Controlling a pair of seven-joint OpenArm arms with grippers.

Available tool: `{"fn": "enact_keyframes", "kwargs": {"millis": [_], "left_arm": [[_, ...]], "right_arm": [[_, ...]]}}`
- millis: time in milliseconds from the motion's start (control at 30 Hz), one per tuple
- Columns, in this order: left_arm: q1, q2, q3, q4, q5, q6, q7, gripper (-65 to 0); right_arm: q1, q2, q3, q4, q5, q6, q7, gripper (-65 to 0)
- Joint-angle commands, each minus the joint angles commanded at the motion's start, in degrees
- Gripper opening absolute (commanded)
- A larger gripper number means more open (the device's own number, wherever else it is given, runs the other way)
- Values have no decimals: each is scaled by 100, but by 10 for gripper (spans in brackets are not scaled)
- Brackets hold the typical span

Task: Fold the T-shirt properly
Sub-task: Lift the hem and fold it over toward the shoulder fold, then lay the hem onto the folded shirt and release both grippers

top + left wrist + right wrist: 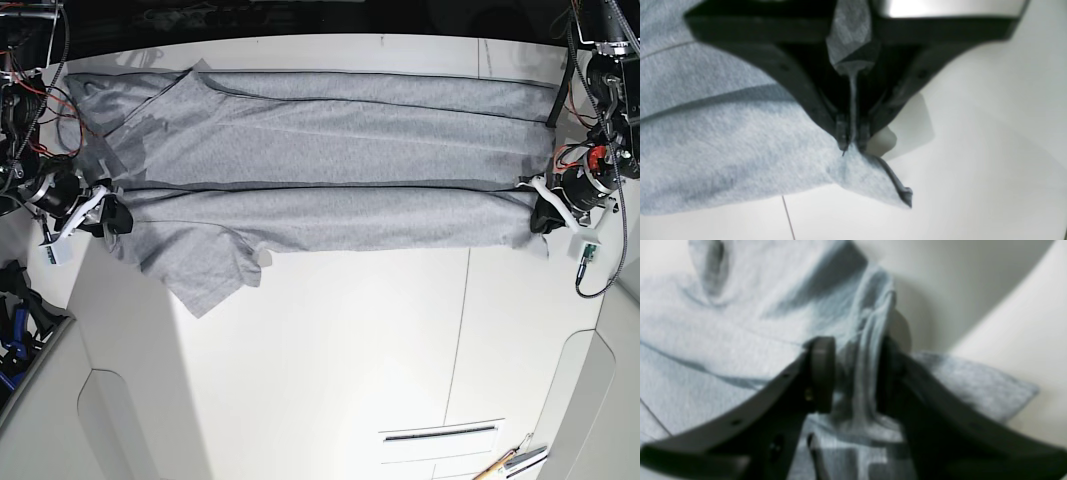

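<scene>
The light heather-grey T-shirt (pixel 320 165) lies spread sideways across the back half of the white table, with its near long edge folded over into a band (pixel 330 215). One sleeve (pixel 205 275) sticks out toward the front at the left. My left gripper (pixel 851 141) is shut on a pinched corner of the T-shirt (pixel 740 150); in the base view it (pixel 545 215) sits at the cloth's right end. My right gripper (pixel 857 373) is shut on bunched fabric of the T-shirt (pixel 723 340), and stands at the cloth's left end (pixel 112 218).
The white table (pixel 340 370) extends toward the front, with a seam line (pixel 458 330) running front to back. Cables and arm bases (pixel 25 110) stand at the left edge and at the right edge (pixel 600 90). Small tools (pixel 510 462) lie at the front right.
</scene>
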Motion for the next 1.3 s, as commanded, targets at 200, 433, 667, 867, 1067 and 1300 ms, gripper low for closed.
{"fn": "enact_keyframes", "kwargs": {"millis": [200,433,667,867,1067,1300], "left_arm": [[59,2,0,0,-2,0,-4,-650],[59,2,0,0,-7,0,-68,-650],[59,2,0,0,-11,0,-66,-650],[57,33,0,0,-219,0,-66,-650],[59,177,0,0,-216,0,-42,-650],[61,208,0,0,-195,0,24,-650]], "right_arm": [[501,-31,0,-2,-428,-111,584,-408],[1165,-527,-2,-411,-872,-192,636,-263],[1853,-1003,-4,-2022,-1123,-184,1250,-262],[1869,-1261,-153,-2422,-1126,-11,1235,-264],[1740,-1333,-588,-2420,-1121,11,1113,-264],[1648,-1318,-737,-2417,-1121,9,1115,-628]]}}
